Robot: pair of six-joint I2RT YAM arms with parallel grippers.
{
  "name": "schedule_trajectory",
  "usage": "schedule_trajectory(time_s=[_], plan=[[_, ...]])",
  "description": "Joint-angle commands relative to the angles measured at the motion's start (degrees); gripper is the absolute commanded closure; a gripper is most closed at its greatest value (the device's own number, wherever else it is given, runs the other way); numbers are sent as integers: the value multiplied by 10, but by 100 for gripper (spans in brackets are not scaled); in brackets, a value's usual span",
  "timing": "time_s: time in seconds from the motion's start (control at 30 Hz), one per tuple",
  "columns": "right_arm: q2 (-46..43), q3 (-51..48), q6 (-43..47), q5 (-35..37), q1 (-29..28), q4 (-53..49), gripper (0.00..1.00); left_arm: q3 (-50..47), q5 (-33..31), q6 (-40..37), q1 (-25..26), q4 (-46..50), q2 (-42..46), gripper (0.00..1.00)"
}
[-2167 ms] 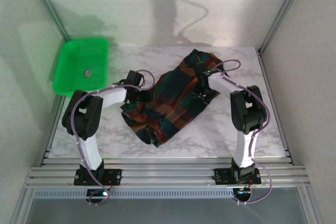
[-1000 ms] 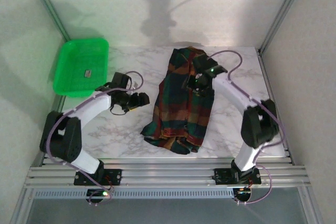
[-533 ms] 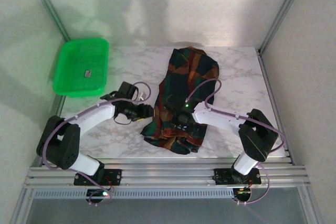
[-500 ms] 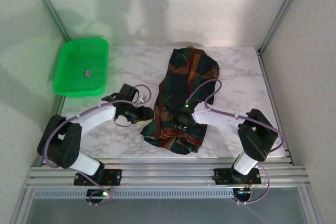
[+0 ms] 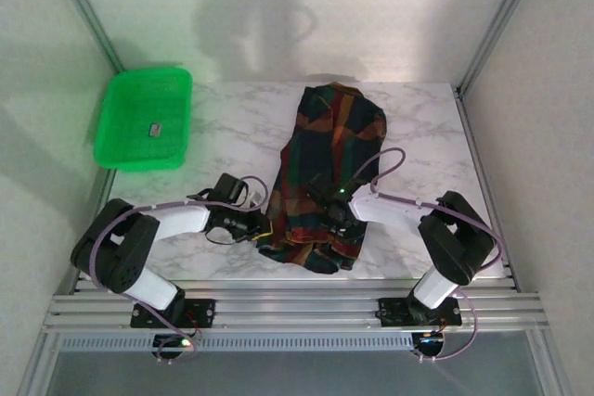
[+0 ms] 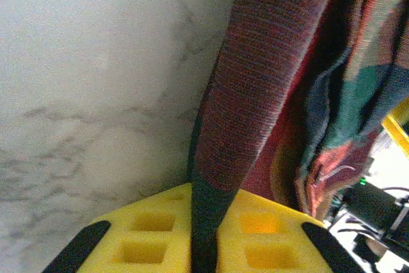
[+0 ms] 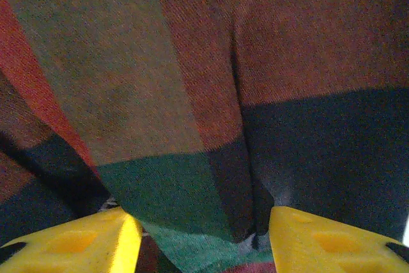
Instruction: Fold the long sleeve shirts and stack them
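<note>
a: fig. plaid shirt (image 5: 325, 159) lies bunched in a long strip on the marble counter (image 5: 418, 136), collar end toward the far edge, crumpled hem toward the arms. where do the end effectors stand?

b: left end effector (image 5: 261, 226) is at the shirt's near left edge, pads pressed together on a ridge of cloth. the left wrist view shows that ridge running up between the yellow fingers (image 6: 262, 247). right end effector (image 5: 328, 214) is low over the near middle of the shirt, fingers spread, cloth lying across the gap, nothing pinched.

a: what could go wrong from here?

b: judged risks.
(i) the left pinch takes a thick ridge, probably more than one layer. a pull would then drag the whole bundle instead of opening one edge.
(ii) how deep the cloth sits between the pads cannot be told. a shallow hold may slip under tension.
(iii) if the right closes where it hovers, it may gather a mid-panel fold rather than a hem or corner. the shirt would then twist between the two holds.
(iv) the hem lies near the counter's front edge. a tug toward the arms could carry it over.

a: counts?

b: shirts, one. green tray (image 5: 109, 104), one, well apart at far left, with one small grey item (image 5: 156, 128) inside. arms, two. end effectors, two.
</note>
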State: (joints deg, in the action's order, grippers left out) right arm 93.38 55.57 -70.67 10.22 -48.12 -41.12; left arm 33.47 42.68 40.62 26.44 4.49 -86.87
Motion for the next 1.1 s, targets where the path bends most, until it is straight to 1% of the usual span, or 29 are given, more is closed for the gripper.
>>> schedule_trajectory(time_s=[0.0, 0.07, 0.1, 0.17, 0.2, 0.23, 0.3, 0.33, 0.4, 0.47, 0.53, 0.57, 0.63, 0.7, 0.83, 1.07], plan=[[-7, 20, 58, -13, 19, 11, 44, -14, 28, 32, 0, -19, 33, 88], [-9, 31, 79, -20, 19, 0, 44, -18, 13, 14, -5, 24, 44, 87], [-11, 35, 87, -25, 19, -5, 43, -24, 7, 12, -12, 43, 54, 82], [-27, 35, 95, -27, 15, -13, 42, -27, -16, 13, -32, 89, 82, 54], [-41, 34, 99, -29, 14, -15, 41, -11, -51, 8, -43, 131, 107, 42], [-57, 35, 103, -33, 14, -18, 40, 12, -86, 3, -51, 167, 139, 34], [-86, 43, 106, -34, 14, -39, 39, 67, -136, 6, -59, 210, 185, 24], [-100, 47, 109, -34, 14, -52, 39, 99, -144, 10, -62, 224, 193, 23], [-121, 53, 114, -39, 13, -70, 38, 157, -133, 12, -55, 232, 180, 24], [-142, 50, 113, -38, 13, -88, 36, 195, -100, 6, -38, 224, 147, 31], [-170, 37, 109, -34, 12, -92, 30, 225, -98, -19, -11, 232, 102, 40], [-184, 28, 106, -33, 12, -87, 28, 234, -103, -32, -2, 240, 83, 42], [-213, 8, 99, -34, 12, -80, 26, 239, -98, -50, 8, 246, 41, 47], [-230, -4, 97, -37, 10, -81, 26, 239, -100, -55, 19, 247, 15, 49], [-251, -21, 96, -34, 3, -87, 25, 227, -100, -48, 47, 239, -21, 50], [-257, -32, 94, -33, -1, -80, 25, 194, -80, -10, 68, 174, -70, 51]])
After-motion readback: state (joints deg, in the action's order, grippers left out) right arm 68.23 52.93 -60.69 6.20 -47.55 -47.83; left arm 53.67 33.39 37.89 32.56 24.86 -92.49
